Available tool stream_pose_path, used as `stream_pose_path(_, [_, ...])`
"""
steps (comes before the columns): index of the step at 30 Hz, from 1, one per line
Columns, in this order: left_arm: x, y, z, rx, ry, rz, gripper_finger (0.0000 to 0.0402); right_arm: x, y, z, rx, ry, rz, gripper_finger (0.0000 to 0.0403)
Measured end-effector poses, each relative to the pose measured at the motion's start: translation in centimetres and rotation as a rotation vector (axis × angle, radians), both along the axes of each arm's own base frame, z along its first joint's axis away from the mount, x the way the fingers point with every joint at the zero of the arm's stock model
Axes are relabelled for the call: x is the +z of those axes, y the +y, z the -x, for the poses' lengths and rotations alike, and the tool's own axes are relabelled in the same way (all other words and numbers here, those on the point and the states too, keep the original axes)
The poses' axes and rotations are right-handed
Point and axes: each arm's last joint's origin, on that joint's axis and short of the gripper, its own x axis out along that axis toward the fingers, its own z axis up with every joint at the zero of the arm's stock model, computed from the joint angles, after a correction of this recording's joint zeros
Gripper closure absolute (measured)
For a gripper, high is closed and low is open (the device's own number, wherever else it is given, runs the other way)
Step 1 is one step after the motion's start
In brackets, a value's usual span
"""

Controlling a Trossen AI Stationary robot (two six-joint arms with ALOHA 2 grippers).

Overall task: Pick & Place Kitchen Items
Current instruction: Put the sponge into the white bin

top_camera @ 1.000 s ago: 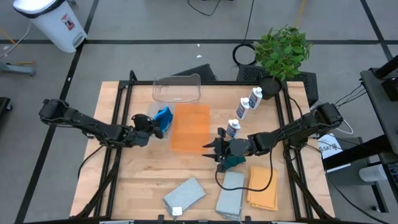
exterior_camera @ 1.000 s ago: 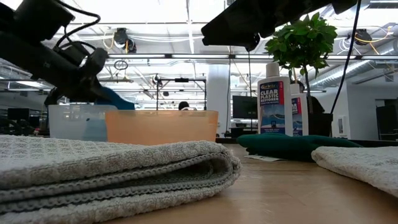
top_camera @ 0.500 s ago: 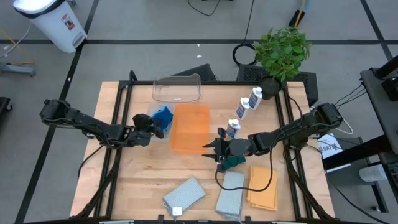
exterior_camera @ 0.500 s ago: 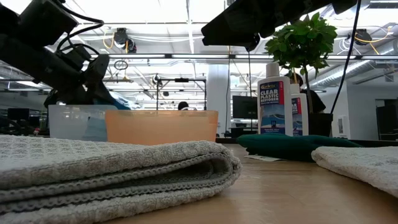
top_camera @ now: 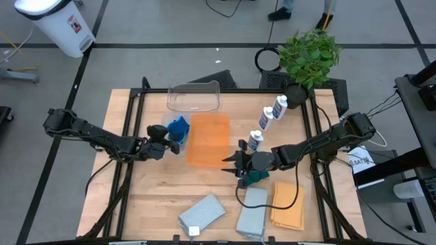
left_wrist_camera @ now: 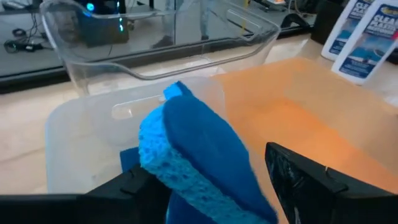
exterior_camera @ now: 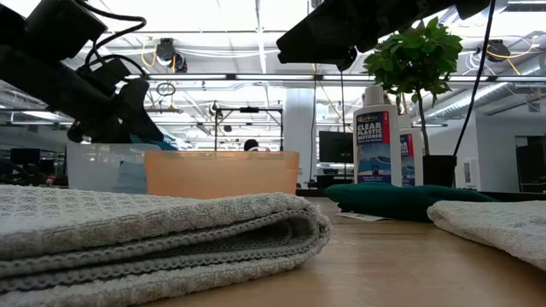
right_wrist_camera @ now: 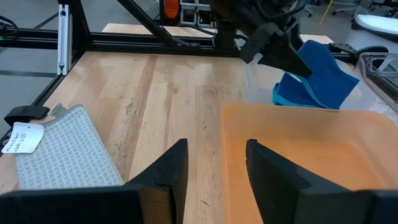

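A blue sponge (left_wrist_camera: 199,155) stands tilted in a small clear container (left_wrist_camera: 74,137) left of the orange bin (top_camera: 208,138), with another blue piece (left_wrist_camera: 127,158) beside it on the container's floor. My left gripper (left_wrist_camera: 205,186) is open, one finger on each side of the sponge. My right gripper (right_wrist_camera: 214,165) hangs open over the orange bin's near right corner and holds nothing. A dark green pad (top_camera: 257,177) lies under the right arm. Three white bottles (top_camera: 266,120) stand to the right of the bin. My left gripper comes at the blue sponge slanting down from the table's left, its fingers (left_wrist_camera: 292,180) spread on either side of the sponge's upper part (left_wrist_camera: 186,130). I cannot tell whether either finger touches it. The sponge's lower end is inside the container.
A larger clear tub (top_camera: 194,96) stands at the far edge, and a potted plant (top_camera: 310,54) at the far right. Two grey cloths (top_camera: 201,212) (top_camera: 253,211) and an orange cloth (top_camera: 287,204) lie along the near edge.
My left gripper has opened around the blue sponge and rolled at the wrist without shifting place. The sponge stays in the small clear container.
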Motion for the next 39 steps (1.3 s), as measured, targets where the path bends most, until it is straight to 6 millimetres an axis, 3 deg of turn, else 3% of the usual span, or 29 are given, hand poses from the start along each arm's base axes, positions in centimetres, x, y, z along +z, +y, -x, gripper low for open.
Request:
stream_pose_path(24, [-0.10, -0.12, -0.07, -0.130, 0.164, -0.089, 0.0146, -0.02, -0.01, 0.01, 0.000, 0.003, 0.001, 0.0273])
stream_pose_path(39, [0.33, 0.21, 0.06, 0.007, 0.149, -0.198, 0.0147, -0.03, 0.00, 0.01, 0.000, 0.003, 0.001, 0.0273])
